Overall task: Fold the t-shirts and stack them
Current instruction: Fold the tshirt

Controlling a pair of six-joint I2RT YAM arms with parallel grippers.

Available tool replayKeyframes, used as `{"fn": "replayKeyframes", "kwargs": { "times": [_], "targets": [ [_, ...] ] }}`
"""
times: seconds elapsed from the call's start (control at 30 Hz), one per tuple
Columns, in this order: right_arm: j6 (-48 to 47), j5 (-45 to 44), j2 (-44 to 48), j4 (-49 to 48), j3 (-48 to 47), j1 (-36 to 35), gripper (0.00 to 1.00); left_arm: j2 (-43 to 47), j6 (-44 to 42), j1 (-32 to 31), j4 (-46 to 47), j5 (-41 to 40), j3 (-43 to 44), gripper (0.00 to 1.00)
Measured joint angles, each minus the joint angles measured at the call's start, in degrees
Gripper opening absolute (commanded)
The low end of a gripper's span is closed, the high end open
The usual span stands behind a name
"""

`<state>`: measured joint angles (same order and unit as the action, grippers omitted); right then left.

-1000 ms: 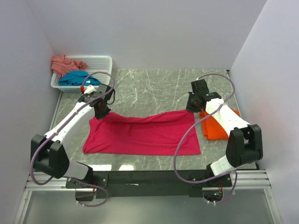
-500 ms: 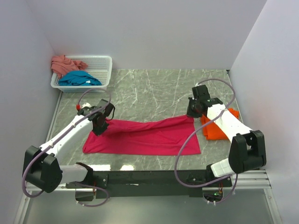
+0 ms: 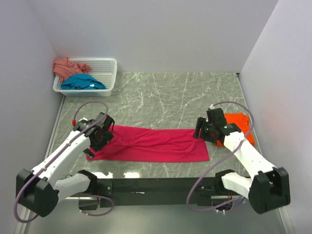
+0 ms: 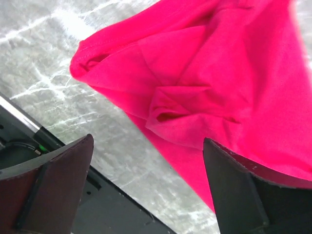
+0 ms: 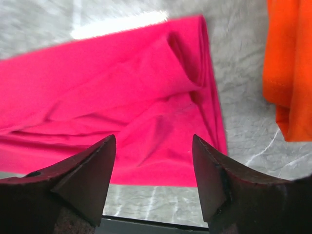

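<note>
- Folding looks to be at the lengthwise stage: the red shirt [image 3: 156, 144] lies as a long doubled band across the near counter [image 3: 165, 92], between the two arms.
- Far left, the basket [image 3: 105, 66] (white plastic mesh) holds the pink shirt [image 3: 66, 66] and teal shirt [image 3: 80, 82], both crumpled, waiting their turn.
- The left pincer [image 3: 97, 136] stands wide and empty above the band's left end, where a sleeve bunches into a soft ridged pucker.
- To do this step well, I would lift both arms straight up so no finger drags the top layer, then smooth that pucker before folding across.
- The cloth is thin matte knit, limp, with shallow creases; it will slide on the polished marbled counter, so pinch both layers together at a hem.
- The right pincer [image 3: 200, 129] hangs open, holding nothing, over the right end, whose edge is open, with layers showing.
- Just right of it, the orange shirt [image 3: 239, 126] lies folded (the stack's base, I judge).
</note>
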<state>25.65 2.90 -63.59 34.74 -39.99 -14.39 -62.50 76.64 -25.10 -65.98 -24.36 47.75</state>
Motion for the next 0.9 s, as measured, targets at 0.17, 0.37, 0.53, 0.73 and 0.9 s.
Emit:
{"fn": "replayKeyframes", "kwargs": {
  "times": [0.17, 0.37, 0.53, 0.73, 0.9],
  "targets": [
    [0.26, 2.27, 2.6, -0.94, -2.05, -0.11, 0.76, 1.55, -3.21, 0.0, 2.27, 0.13, 3.56, 0.99],
    [0.28, 7.48, -5.7, -6.78, -7.5, -0.79, 0.77, -12.31, -12.46, 0.0, 16.04, 4.96, 8.72, 0.99],
    [0.68, 8.96, -14.1, -10.73, -10.47, -2.19, 0.77, -24.24, -17.2, 0.0, 23.04, 10.23, 8.98, 0.99],
    [1.79, 7.43, -20.06, -10.95, -10.1, -3.52, 0.77, -21.11, -19.02, -0.42, 27.82, 19.21, 0.17, 0.99],
    [2.71, 2.54, -21.7, -9.01, -9.38, -3.63, 0.77, -14.88, -20.06, -2.86, 27.43, 25.55, -5.35, 0.99]
  ]
}}
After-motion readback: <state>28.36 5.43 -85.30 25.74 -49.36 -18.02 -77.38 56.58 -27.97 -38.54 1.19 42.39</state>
